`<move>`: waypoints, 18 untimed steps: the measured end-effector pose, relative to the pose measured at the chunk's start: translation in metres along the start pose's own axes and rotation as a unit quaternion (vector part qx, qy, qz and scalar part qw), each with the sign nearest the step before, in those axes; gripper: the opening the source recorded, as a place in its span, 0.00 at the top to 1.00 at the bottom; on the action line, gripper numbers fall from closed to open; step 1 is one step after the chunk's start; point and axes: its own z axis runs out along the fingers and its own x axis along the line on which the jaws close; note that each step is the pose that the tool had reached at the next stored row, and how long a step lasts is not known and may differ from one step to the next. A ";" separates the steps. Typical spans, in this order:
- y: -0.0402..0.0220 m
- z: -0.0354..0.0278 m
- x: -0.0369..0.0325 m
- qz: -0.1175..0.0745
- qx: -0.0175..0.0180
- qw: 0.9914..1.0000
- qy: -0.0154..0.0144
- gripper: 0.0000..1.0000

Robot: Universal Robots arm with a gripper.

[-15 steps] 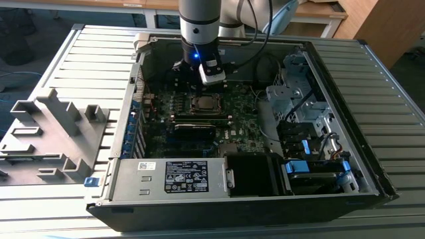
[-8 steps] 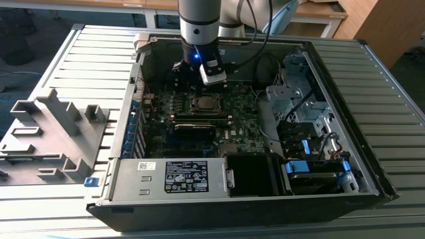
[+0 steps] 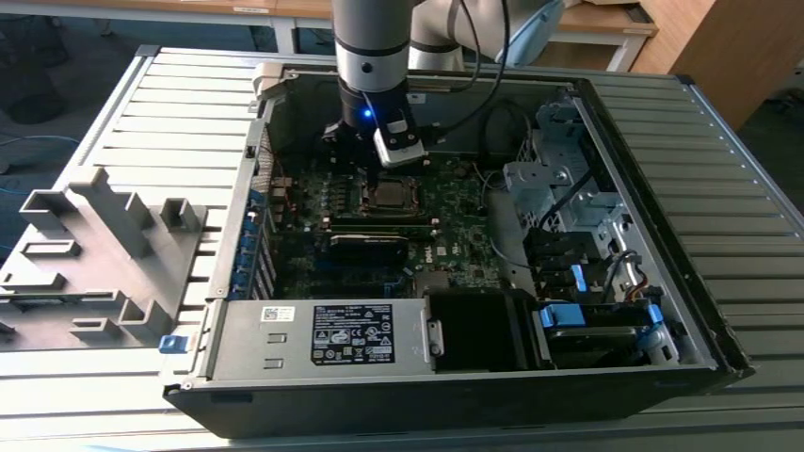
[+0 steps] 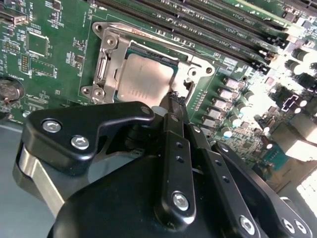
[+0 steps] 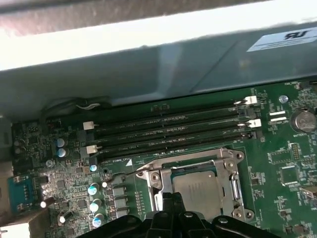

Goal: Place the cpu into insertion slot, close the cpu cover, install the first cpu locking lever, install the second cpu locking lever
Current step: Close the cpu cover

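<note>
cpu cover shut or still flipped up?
Shut. In both wrist views the cpu cover lies flat, its frame surrounding the metal top of the cpu, which shows through the cut-out.

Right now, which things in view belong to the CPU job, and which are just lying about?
Job: cpu, cpu cover closed over it, gripper at the cover's edge.
Lying about: memory slots, power supply, coin battery, grey moulded block outside the case.
</note>
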 end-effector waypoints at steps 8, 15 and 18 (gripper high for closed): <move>-0.0018 0.0068 0.0058 -0.003 0.009 1.000 -0.001 0.89; -0.0023 0.0105 0.0087 -0.007 0.009 1.000 -0.002 0.89; -0.0022 0.0108 0.0088 -0.010 0.009 1.000 -0.002 0.89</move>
